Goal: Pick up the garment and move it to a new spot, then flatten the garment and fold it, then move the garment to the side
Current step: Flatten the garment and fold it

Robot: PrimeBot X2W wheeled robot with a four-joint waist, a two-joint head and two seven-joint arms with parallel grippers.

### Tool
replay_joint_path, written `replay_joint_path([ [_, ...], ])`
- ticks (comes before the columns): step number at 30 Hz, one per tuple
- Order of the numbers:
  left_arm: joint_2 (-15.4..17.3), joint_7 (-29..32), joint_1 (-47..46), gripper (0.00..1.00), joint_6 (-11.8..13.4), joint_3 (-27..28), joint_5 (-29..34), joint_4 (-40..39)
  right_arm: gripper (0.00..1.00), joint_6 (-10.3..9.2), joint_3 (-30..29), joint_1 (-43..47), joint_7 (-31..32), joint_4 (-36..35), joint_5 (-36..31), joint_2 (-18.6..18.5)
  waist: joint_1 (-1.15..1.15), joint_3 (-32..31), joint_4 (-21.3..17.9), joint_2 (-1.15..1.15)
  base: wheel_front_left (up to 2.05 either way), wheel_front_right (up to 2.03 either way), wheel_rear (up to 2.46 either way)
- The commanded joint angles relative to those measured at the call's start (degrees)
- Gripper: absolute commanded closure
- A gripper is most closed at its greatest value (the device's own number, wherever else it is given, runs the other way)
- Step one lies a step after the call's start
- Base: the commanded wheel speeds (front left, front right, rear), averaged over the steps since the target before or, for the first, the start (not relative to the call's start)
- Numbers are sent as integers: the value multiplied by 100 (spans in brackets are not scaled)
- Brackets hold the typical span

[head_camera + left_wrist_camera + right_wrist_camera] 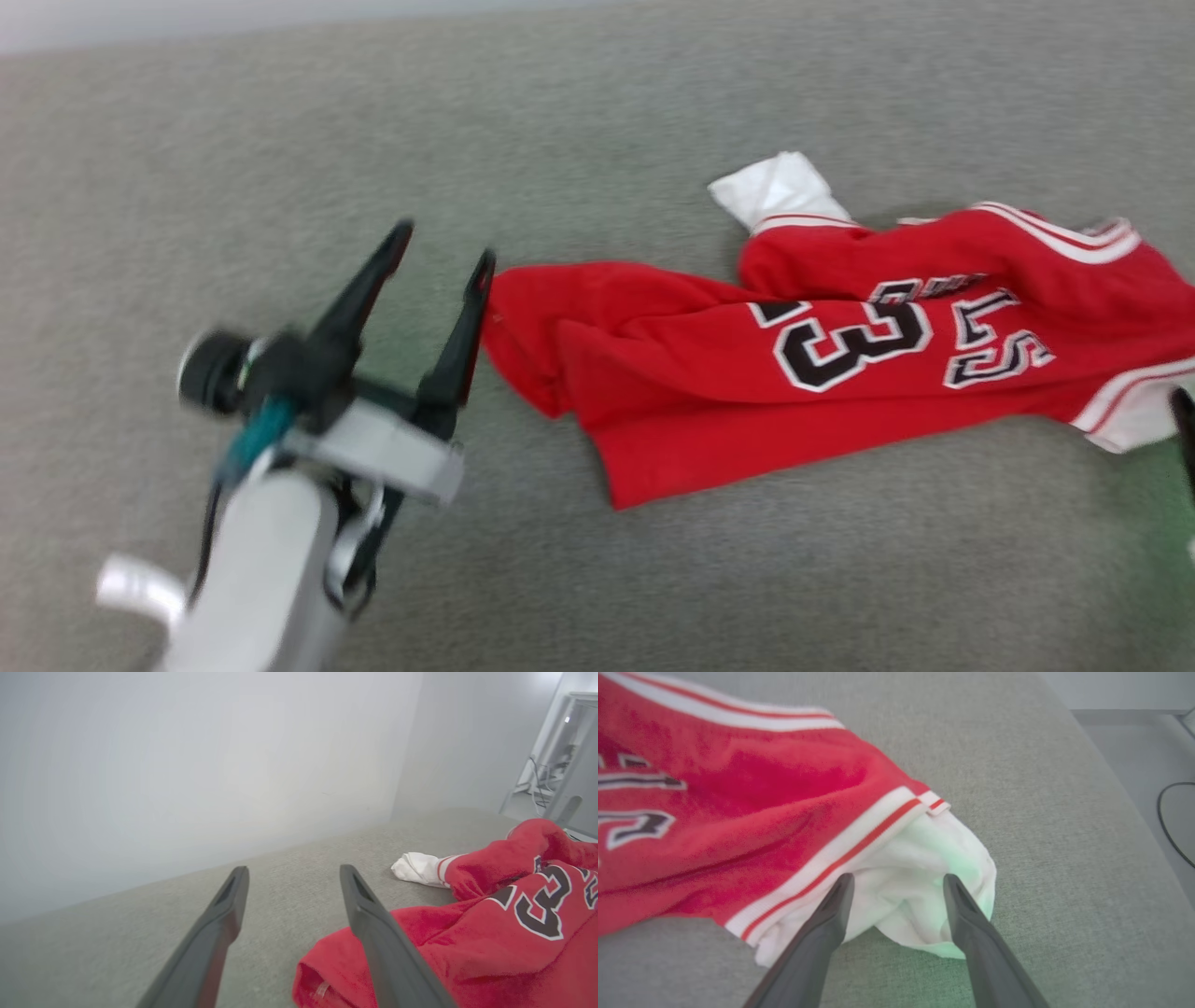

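Left gripper [444,245]: dark fingers spread wide, holding nothing, the tips well above the table and clear of the crumpled red garment [709,392] with white sleeves, which lies on the grey fabric surface [560,121]. Right gripper [897,880]: fingers wide apart, held above the garment's white sleeve, not pinching it. The garment's black lettering is partly folded under, and the head view is blurred.

The left gripper [444,243] and right gripper [897,879] stand spread.

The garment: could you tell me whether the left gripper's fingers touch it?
No: the left gripper's open fingers are held well above the table, clear of the garment.
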Motion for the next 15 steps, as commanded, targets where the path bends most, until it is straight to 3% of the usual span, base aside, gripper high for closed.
replay_joint_path([
  [1,122,175,-285,0,-15,-224,-178,84,0,2,12,118,-117,-171,174,122,0,-108,-318,0,0,0,0],
  [5,654,1343,-1352,0,-15,-1302,-1077,486,0,2,252,278,-469,-880,526,497,0,-103,-774,0,0,0,0],
  [8,919,2447,-2168,0,-5,-2072,-2171,808,0,2,604,321,-655,-1251,662,719,0,-34,-1094,0,0,0,0],
  [15,1114,4646,-3751,0,-3,-3006,-3854,1985,0,1,1290,145,-892,-1559,698,936,0,250,-1740,0,0,0,0],
])
